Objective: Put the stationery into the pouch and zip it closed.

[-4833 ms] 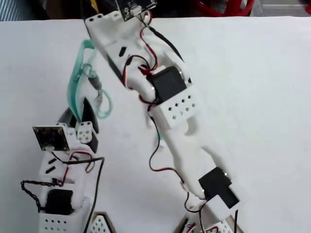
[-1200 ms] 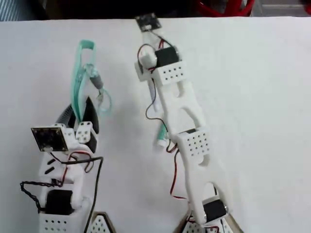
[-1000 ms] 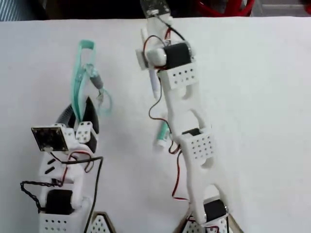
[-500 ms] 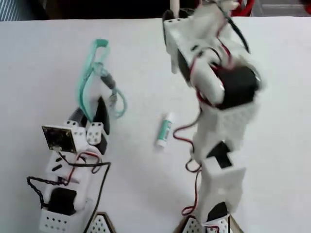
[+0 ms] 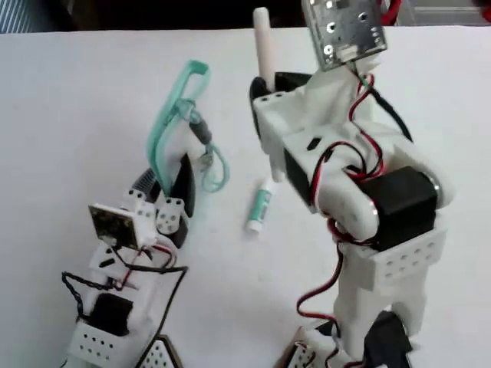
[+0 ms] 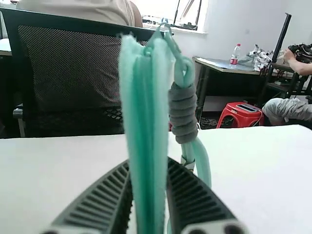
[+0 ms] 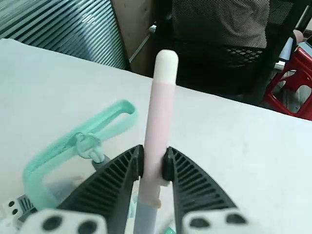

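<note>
Left gripper (image 6: 148, 165) is pinching the teal pouch (image 6: 144, 97), right gripper (image 7: 152, 155) a pink pen (image 7: 162, 97), over a white table (image 5: 77, 92) facing a mesh chair (image 6: 63, 73).

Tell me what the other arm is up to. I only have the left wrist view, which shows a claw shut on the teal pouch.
Observer: The right claw is shut on a pink-and-white pen, which it holds upright.
Operator: Is the pen in the pouch yet?
Observer: No. The high view shows it beside the pouch, on the right arm's side and fully outside it.
Operator: Any other stationery lying around?
Observer: Yes, a green-and-white stick lies flat on the table between the two arms, with neither claw touching it.
</note>
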Robot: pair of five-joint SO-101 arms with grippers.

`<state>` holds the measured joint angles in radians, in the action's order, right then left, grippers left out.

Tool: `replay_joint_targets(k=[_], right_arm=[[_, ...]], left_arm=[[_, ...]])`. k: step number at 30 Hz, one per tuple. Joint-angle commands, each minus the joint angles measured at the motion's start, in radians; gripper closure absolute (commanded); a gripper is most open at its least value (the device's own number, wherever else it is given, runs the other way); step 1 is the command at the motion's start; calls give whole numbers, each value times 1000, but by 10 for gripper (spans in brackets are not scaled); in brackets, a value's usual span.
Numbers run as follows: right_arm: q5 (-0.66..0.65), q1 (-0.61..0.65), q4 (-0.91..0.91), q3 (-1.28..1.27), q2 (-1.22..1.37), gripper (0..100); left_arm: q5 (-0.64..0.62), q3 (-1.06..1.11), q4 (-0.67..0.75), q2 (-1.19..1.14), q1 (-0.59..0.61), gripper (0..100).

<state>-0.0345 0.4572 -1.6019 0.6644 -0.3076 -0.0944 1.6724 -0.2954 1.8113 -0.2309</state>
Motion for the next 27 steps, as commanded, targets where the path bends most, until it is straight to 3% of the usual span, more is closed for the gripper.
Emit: replay_joint_targets(k=[1, 12, 17, 21, 27], right_arm=[[-2, 10, 101, -94, -67, 981], [-2, 45, 700, -327, -68, 981], [0, 77, 924, -479, -68, 981], [0, 84, 1106, -589, -68, 981], [0, 88, 1214, -713, -68, 981]], left_arm=[[74, 20, 106, 10, -7, 976], [81, 20, -14, 10, -7, 976], [75, 18, -83, 10, -7, 893], [75, -3, -135, 10, -7, 884], [75, -54, -215, 10, -7, 884]])
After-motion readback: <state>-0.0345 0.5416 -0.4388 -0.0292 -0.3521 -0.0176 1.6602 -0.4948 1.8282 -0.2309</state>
